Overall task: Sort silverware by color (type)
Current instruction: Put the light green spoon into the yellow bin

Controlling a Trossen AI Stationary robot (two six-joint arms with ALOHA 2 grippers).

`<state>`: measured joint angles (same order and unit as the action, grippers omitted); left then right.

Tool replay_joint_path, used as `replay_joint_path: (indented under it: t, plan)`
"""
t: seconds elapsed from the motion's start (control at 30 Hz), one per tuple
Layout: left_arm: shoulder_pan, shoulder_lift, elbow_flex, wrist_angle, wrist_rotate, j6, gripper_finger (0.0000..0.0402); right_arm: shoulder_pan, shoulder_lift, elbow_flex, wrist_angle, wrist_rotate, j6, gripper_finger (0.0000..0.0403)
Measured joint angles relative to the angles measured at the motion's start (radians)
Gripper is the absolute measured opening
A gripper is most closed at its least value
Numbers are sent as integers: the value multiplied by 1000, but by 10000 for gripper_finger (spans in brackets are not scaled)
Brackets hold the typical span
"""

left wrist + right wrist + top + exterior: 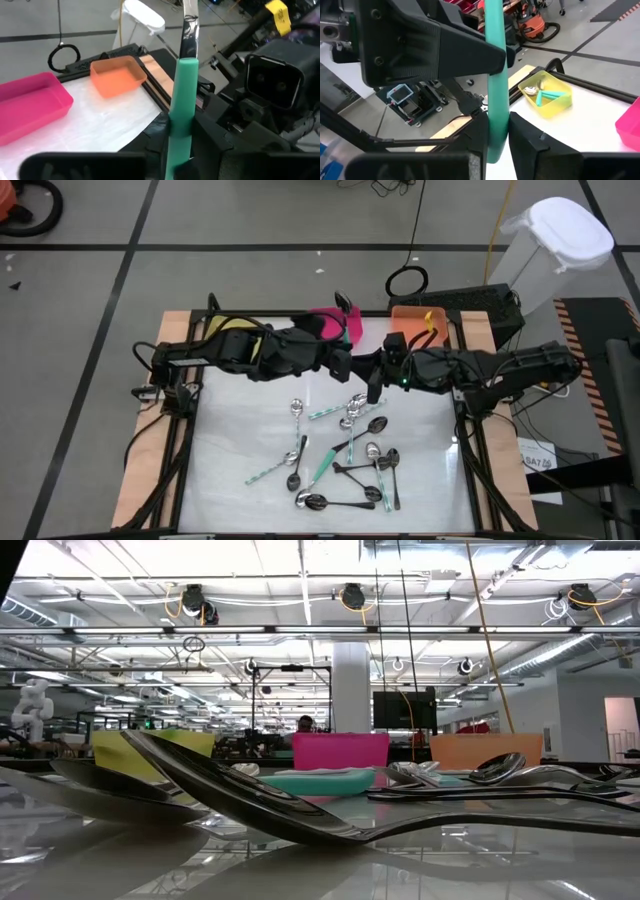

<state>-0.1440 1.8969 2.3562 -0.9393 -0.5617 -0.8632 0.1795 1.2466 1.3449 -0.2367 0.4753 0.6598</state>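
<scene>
1. Handover in mid-air above the back of the table (230, 480): the left gripper (177, 150) and the right gripper (496, 142) meet nose to nose over the far middle, the right one clamped on a teal-handled spoon (182, 100), the left one opening to let go of it.
2. In the left wrist view the teal handle runs up from between the left fingers to a shiny metal neck; in the right wrist view the same teal handle sits pinched between the right fingers, with the left arm's housing just behind it.
3. My reading is that the spoon is being passed from one arm to the other, bound for the yellow bin (546, 96) at the far left corner, which already holds teal-handled spoons.
4. The pink bin (27, 102) and the orange bin (116, 75) stand along the far edge; both look empty.
5. A loose pile of spoons (345, 455), teal, silver and dark, still lies on the near half of the table, well apart from the bins, so most of the sorting is left.
6. Risks:
   - If one gripper pulls away while the other is clamped, the handle could twist or slip.
   - If both let go together, the spoon would fall back onto the table.
   - The two wrists are very close, so a careless retreat could knock them together.
</scene>
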Motion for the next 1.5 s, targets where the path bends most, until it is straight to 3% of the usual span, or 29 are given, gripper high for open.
replay_joint_path:
  t: [0.33, 0.6, 0.8, 0.93, 1.13, 1.3, 1.5]
  plan:
    - [5, -60, 0, -139, 181, 37, 182, -4, -33, -1, 52, -7, 11, 44]
    - [6, -177, 0, -172, 280, 236, 190, -19, -57, 0, 64, -81, 24, 44]
    - [5, -238, 0, -173, 280, 558, 191, -42, -58, 0, 97, -214, 44, 44]
    - [3, -251, 1, -165, 280, 675, 191, -58, -58, 0, 99, -273, 47, 44]
    - [15, -244, -1, -155, 325, 551, 191, -104, -58, 0, 99, -420, 45, 44]
    - [33, -226, -2, -119, 428, 498, 191, -157, -58, 0, 103, -556, 36, 44]
    - [59, -205, 1, -30, 435, 360, 191, -219, -50, 0, 188, -694, 35, 44]
